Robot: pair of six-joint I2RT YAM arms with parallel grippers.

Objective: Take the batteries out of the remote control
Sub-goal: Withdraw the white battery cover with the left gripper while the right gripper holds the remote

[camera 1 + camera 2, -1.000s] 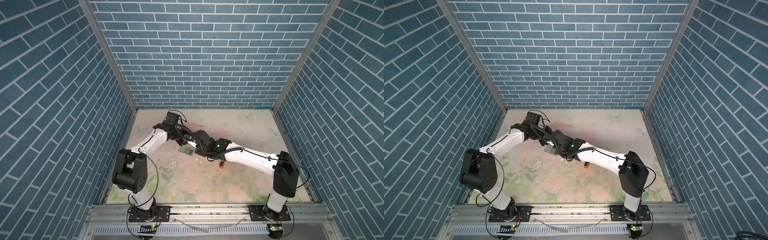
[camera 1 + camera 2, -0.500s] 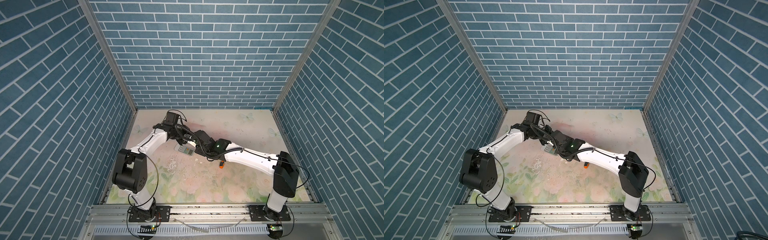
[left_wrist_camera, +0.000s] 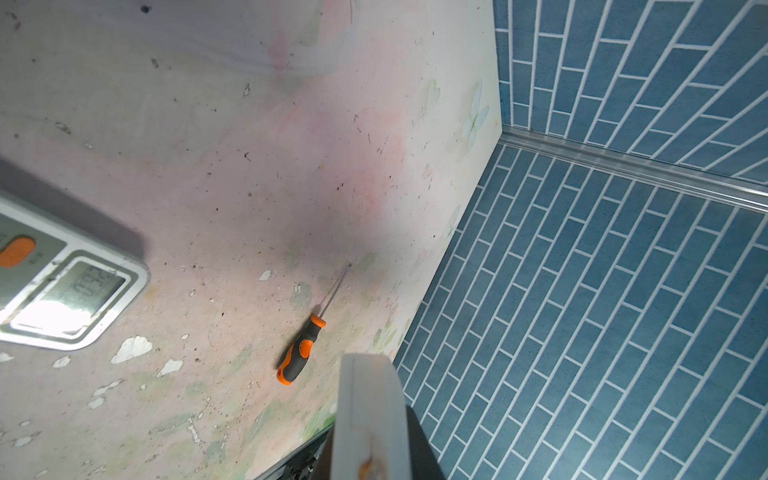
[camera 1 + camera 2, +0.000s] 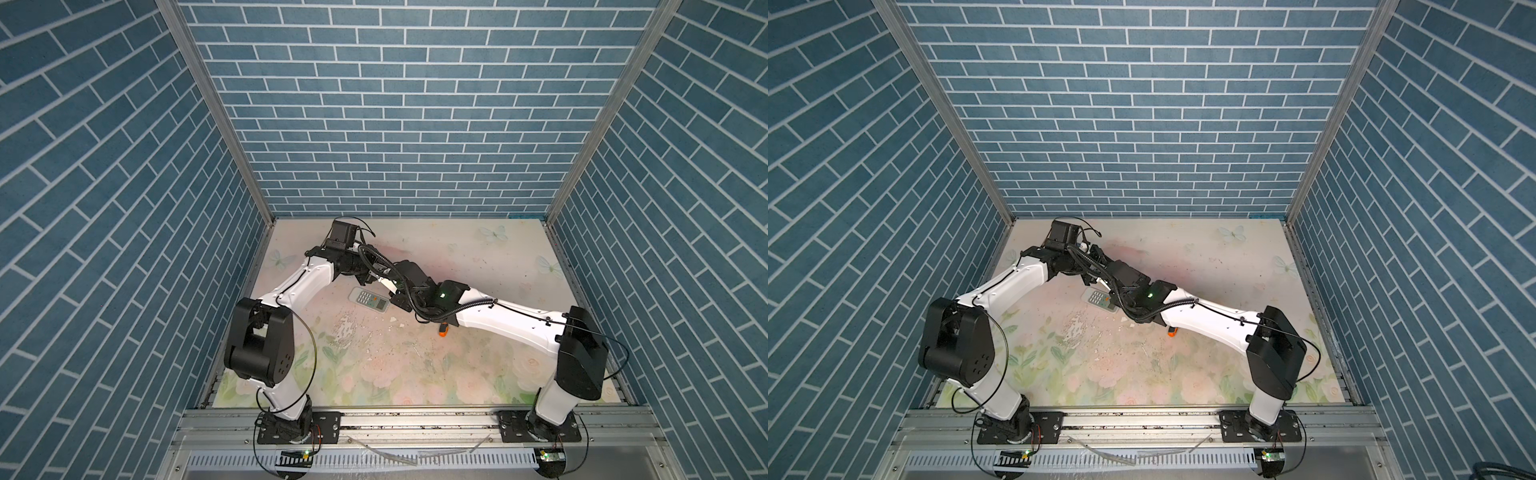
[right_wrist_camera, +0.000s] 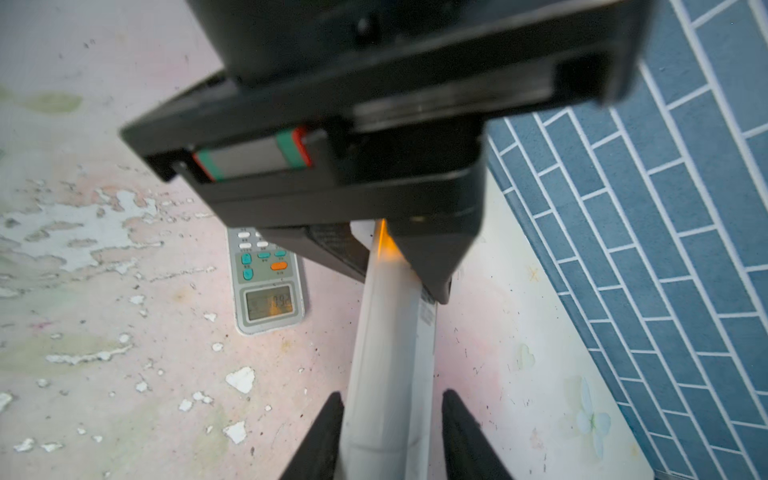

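Two white-and-black arms rise from the near rail and lean in low over the flower-printed bench (image 4: 415,374), meeting left of centre. Nearest on the bench lies an orange-and-black-handled screwdriver (image 3: 300,353), untouched, partly hidden under the right forearm in both top views. Beyond it a grey-white push-button remote with a lit display (image 4: 369,300) rests face up. Just past that, a long white plastic remote control (image 5: 386,353) is held off the bench between the two grippers. The left gripper (image 5: 399,278) has its fingers (image 5: 432,257) clamped on the end toward the left arm. The right gripper (image 5: 391,395) straddles the opposite end with its fingers (image 5: 328,436) apart, a sliver of gap showing on one side. No batteries show in any view. They are judged to be inside the remotes and not yet removed, so the task looks barely begun. Whether the held remote's battery cover is off cannot be told.
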